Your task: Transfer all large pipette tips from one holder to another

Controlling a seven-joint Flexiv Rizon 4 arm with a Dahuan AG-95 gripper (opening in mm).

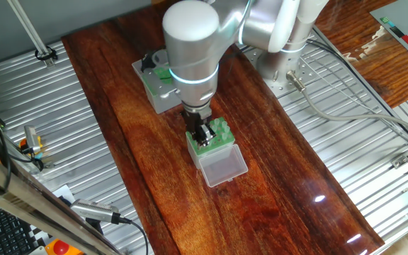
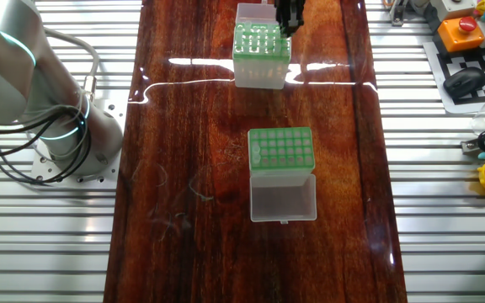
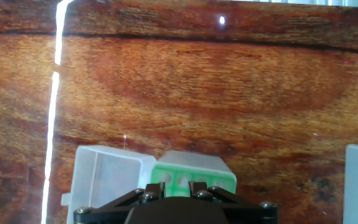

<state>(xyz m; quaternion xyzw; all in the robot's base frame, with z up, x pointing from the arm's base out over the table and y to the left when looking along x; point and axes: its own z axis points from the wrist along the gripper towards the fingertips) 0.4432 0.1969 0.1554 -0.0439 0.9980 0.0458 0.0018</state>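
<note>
My hand (image 1: pixel 202 136) hangs low over the whitish holder (image 1: pixel 217 150), at the edge of its green rack (image 2: pixel 260 40). In the hand view my 2 fingers (image 3: pixel 156 188) stand close together with a narrow gap between them, just above the rack's holes. I cannot tell whether they are pinched on a tip or merely near each other, though the fingertips themselves show near the bottom of that view.

The large pipette tips (image 2: pixel 258 38) stand upright and pale in this rack. The holder's clear lid (image 1: pixel 222 166) lies flat on the desk (image 1: pixel 140 163), hinged open and touching the box.

The second holder, the grey-sided one (image 2: pixel 281 155), stands well apart from the first along the middle of the desk, its whitish lid (image 2: pixel 283 199) folded out flat beside it. Its green top shows rows of holes; I cannot tell whether any of them hold tips. From one fixed view my own arm (image 1: pixel 191 35) hides part of that box.
</note>
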